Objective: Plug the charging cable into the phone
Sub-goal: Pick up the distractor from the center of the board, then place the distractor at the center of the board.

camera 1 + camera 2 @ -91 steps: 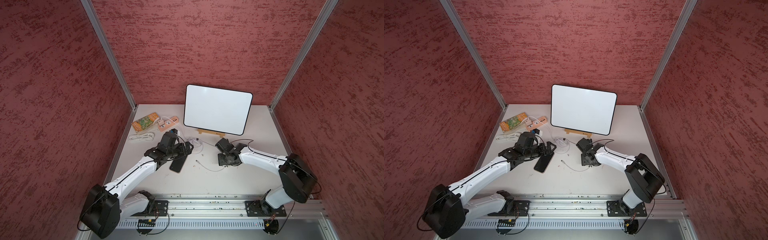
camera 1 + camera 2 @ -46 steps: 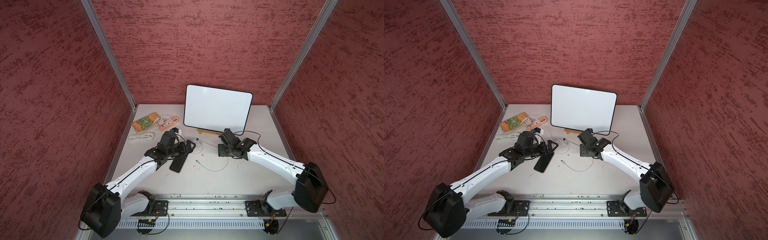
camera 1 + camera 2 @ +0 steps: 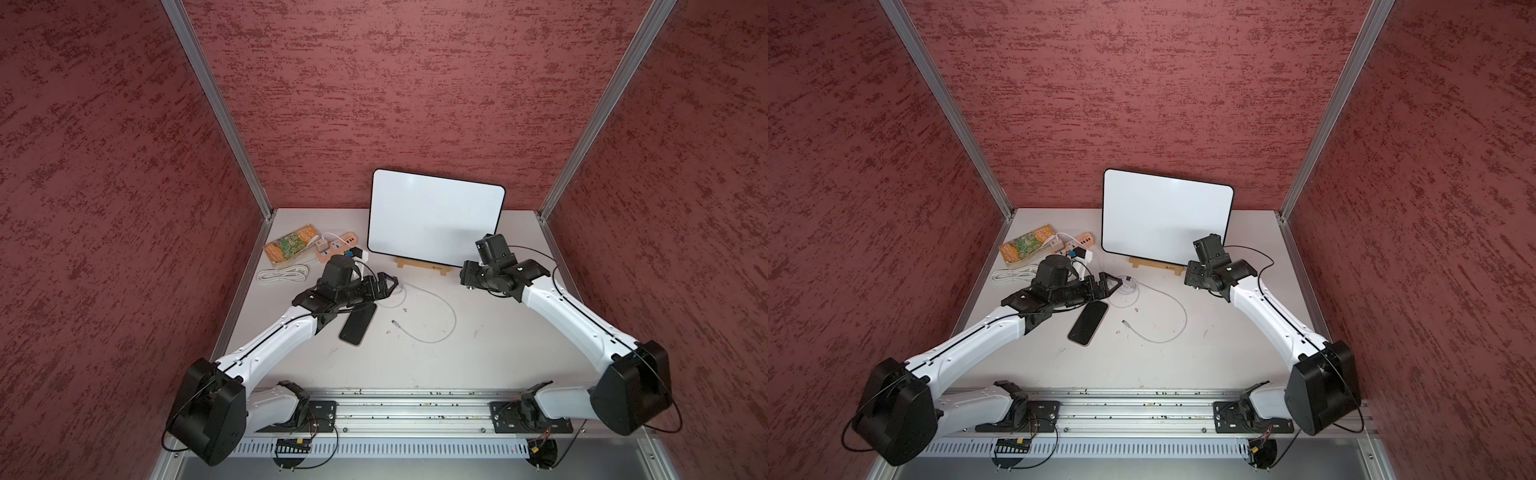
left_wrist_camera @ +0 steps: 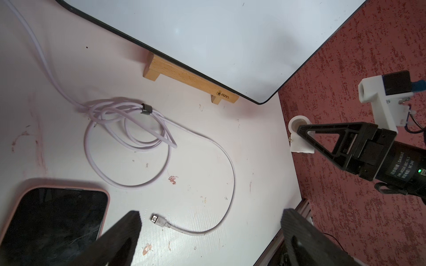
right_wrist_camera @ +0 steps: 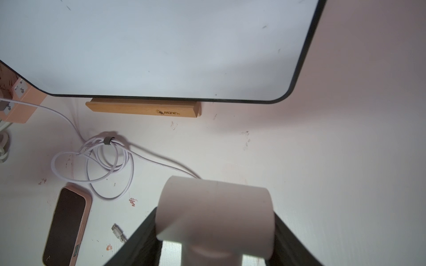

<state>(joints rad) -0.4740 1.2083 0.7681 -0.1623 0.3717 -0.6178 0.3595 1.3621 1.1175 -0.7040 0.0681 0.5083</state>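
While the left gripper (image 3: 390, 286) hangs spread wide and empty just left of the table's (image 3: 478, 365) middle, the phone (image 3: 358, 326) lies flat close by, with the charging cable (image 3: 455, 318) and its connector tip (image 3: 394, 321) loose just beside it. Toward the right edge, the right gripper (image 3: 468, 277) clamps a white piece with a hollow round tube. Pushing the plug in would likely slide the unpinned phone.
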